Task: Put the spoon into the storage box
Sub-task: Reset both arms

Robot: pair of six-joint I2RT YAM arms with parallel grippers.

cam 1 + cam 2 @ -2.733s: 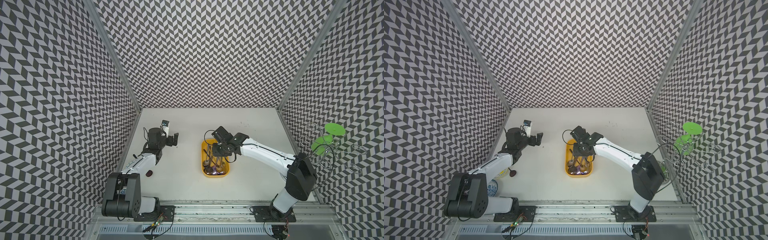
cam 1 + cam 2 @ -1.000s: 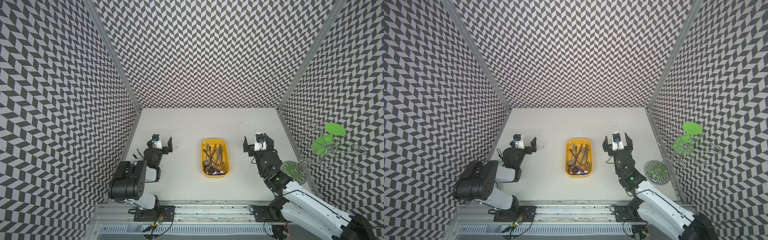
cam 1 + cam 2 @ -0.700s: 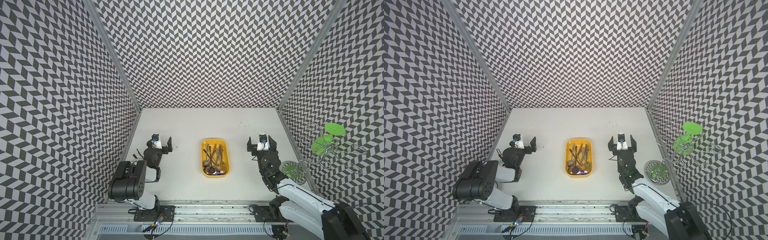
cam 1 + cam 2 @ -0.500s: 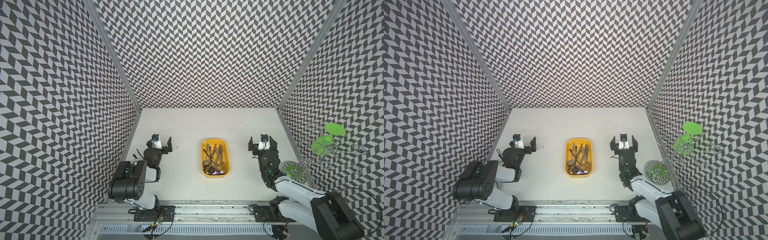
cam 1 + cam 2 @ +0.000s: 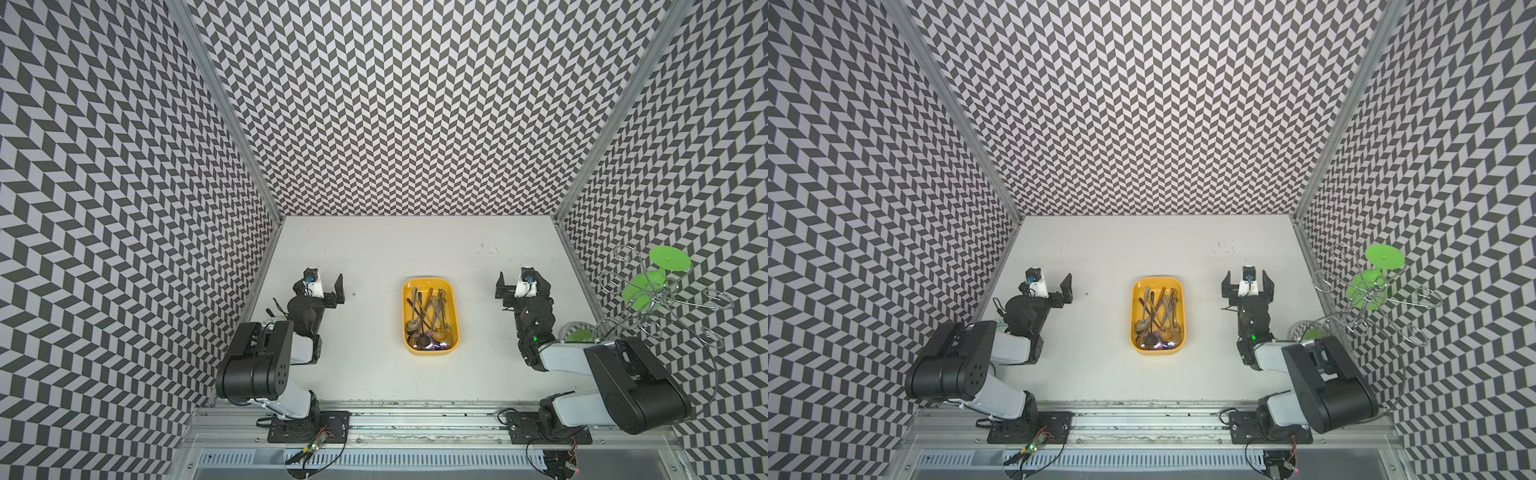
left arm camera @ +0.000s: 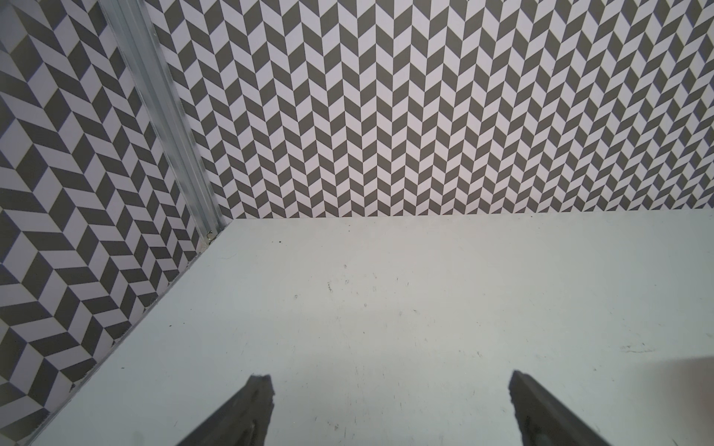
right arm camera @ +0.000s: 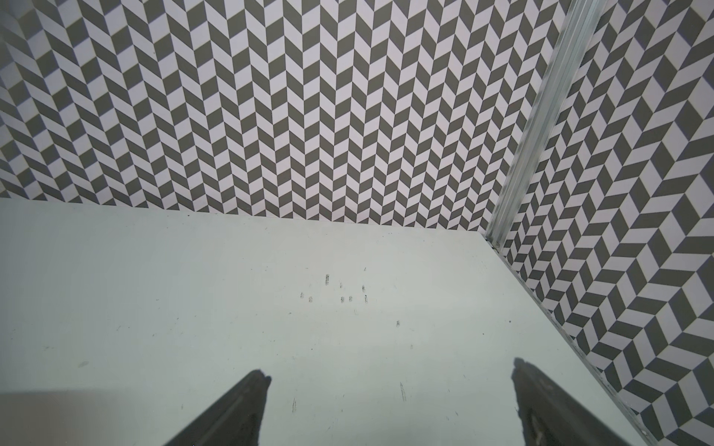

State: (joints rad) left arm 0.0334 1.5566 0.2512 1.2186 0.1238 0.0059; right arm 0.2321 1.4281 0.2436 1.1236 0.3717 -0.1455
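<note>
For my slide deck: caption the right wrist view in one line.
Open right gripper above the scuffed white table, facing the chevron-patterned wall.

Bright, even overhead light leaves faint shadows on the table [image 5: 374, 249]. A violet glint shows at the storage box's [image 5: 428, 284] six o'clock end. Wrist views blur the fingertips [image 6: 259, 401].

top views: high, front, looking down, both whole table [image 5: 374, 249] | wrists: low over table, facing back wall [image 6: 425, 116]
</note>
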